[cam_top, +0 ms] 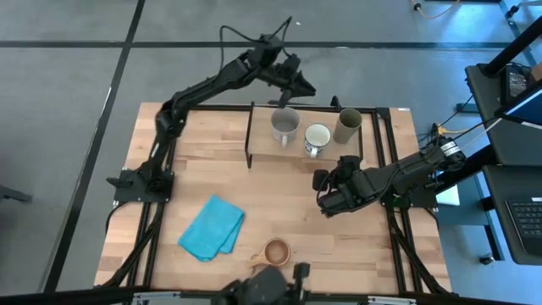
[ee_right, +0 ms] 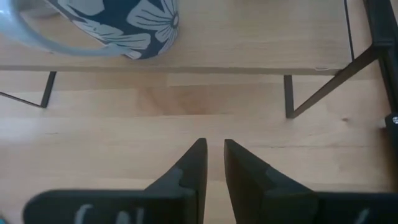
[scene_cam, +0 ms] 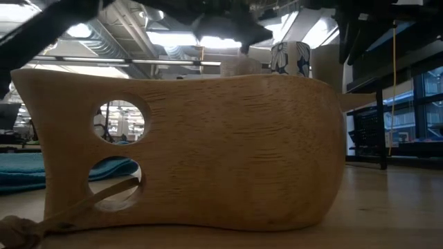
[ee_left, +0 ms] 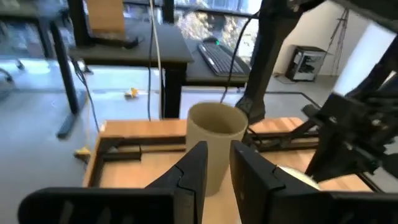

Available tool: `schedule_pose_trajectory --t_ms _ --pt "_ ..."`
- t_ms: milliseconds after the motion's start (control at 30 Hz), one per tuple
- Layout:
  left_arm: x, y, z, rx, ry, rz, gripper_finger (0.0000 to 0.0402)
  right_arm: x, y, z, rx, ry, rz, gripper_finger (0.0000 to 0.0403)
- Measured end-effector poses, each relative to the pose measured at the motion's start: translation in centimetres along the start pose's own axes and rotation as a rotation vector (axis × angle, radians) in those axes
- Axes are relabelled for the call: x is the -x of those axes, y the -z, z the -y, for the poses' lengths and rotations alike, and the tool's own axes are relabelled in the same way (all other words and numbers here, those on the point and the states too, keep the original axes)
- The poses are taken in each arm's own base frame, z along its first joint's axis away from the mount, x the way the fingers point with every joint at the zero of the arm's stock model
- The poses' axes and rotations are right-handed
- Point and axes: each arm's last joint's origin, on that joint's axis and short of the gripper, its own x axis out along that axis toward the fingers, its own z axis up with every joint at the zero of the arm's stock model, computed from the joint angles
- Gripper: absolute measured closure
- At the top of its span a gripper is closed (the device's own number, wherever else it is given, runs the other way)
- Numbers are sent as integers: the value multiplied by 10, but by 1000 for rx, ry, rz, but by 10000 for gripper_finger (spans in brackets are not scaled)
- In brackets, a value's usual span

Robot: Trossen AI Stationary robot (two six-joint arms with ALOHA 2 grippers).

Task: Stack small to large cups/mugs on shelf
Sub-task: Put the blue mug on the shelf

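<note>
On the low wooden shelf (cam_top: 292, 146) three mugs stand; our right fingers (cam_top: 324, 193), nearly together and empty, must reach the small brown wooden cup (cam_top: 276, 251) at six o'clock on the desk (cam_top: 169, 212)

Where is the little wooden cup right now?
In the high view the wooden cup sits on the table's near edge, right of the blue cloth, far from the shelf; it fills the low view.

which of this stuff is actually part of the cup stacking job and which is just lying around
Part of the job:
- grey mug, on the shelf
- white mug, on the shelf
- olive tumbler, on the shelf
- small wooden cup, on the table near the front edge

Just lying about:
- blue cloth, on the table
</note>
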Motion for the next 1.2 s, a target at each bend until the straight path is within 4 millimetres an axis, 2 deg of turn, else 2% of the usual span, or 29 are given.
schedule_pose_trajectory --t_ms 133,233,333,667,1200 --pt "-9 10 -23 27 -8 -12 337 0 0 0 -11 0 0 347" --pt "-15 24 -37 84 -17 -39 337 0 0 0 -17 0 -1 347" --pt "-21 38 -45 115 -27 -63 337 0 1 0 -36 12 -22 347" --pt "-31 43 -41 116 -18 -73 337 -4 -7 0 -71 40 18 347" --pt "-31 43 -41 118 -18 -75 337 -21 -30 -8 -67 85 37 347"
